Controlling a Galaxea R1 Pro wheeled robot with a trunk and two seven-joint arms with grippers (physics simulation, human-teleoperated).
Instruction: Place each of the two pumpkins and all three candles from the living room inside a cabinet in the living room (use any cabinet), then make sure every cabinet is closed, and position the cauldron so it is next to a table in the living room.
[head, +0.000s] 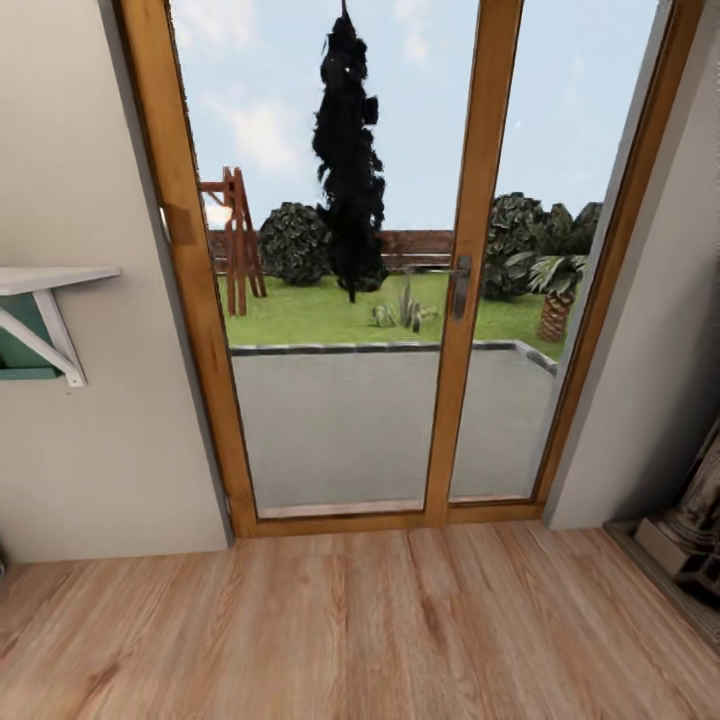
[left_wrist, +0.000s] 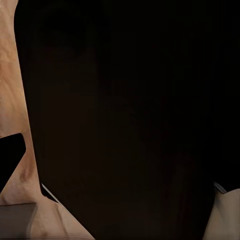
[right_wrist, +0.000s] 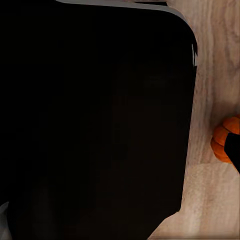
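Ahead: glass doors (head: 400, 300), open plank floor (head: 350, 630); pumpkin (right_wrist: 226, 142) beside dark body.

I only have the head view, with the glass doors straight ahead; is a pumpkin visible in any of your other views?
Observer: Yes, the right wrist view shows a pumpkin on the wood floor, cut off by the picture's edge.
Operator: Thank you. Is anything close to it?
Observer: A large black body with rounded corners lies beside it, with a strip of floor between them.
Operator: And what does the left wrist view show?
Observer: A dark mass with wood floor along one side.
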